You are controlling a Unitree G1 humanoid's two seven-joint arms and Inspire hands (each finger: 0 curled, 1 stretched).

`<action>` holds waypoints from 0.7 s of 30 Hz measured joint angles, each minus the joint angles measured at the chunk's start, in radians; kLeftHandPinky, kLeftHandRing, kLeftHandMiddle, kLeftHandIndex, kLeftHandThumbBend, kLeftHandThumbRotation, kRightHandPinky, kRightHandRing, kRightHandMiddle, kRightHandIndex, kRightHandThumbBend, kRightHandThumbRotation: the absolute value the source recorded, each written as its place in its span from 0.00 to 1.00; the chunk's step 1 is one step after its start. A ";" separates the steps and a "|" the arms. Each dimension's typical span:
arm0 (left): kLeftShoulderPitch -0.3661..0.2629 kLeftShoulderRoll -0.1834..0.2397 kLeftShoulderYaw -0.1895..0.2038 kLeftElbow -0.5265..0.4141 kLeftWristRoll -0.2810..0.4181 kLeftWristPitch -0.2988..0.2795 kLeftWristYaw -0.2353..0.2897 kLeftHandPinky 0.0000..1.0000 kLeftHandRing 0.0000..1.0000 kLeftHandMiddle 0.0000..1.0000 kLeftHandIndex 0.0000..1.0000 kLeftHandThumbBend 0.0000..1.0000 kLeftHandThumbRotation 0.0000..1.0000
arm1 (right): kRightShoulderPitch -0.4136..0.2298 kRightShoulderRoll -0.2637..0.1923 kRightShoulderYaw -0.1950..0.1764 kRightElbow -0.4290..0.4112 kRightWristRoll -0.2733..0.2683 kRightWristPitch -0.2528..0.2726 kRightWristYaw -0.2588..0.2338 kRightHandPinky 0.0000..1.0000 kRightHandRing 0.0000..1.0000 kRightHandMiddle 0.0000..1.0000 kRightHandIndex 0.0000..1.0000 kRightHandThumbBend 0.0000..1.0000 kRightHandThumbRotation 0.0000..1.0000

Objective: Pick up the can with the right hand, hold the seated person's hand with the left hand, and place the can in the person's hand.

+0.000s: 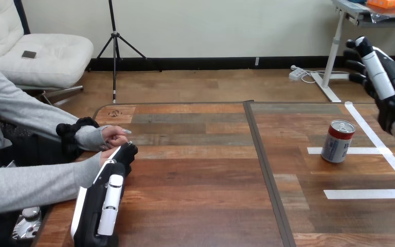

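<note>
The can (pixel 338 141) stands upright on the wooden table (pixel 195 195), its base on a strip of white tape (pixel 370 151), with nothing touching it. My right hand (pixel 385 77) hangs in the air above and to the right of the can, well apart from it, fingers loosely straight and holding nothing. My left hand (pixel 108 195) lies far to the left of the can, across the table's dark seam (pixel 267 170), thumb side upward, its tip reaching toward the person. The person's hand (pixel 114 137) rests on the table just beyond that tip, and a grey sleeve (pixel 31 185) runs in alongside my left forearm.

By my reading, the pick-up has not begun. If I come down on the can from above and to its right, I could clip the rim and tip it, and a tipped can would roll. A shallow grip on the smooth wall could let it slip on the long carry leftward. The person's hand looks loosely closed rather than open, so the can may have nowhere to land when it arrives.

Some things are hard to make out. I cannot tell whether my left hand is clasping anything, because it covers the hand at the end of the grey sleeve. The view's right edge cuts off part of my right hand. The can's top is too small to show whether it is sealed.
</note>
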 measured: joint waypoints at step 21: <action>0.029 0.028 -0.005 -0.109 -0.035 0.003 -0.053 0.98 0.95 0.89 0.82 0.51 0.87 | -0.039 -0.004 0.001 0.072 -0.042 0.045 -0.082 0.90 0.92 0.90 0.88 0.90 0.85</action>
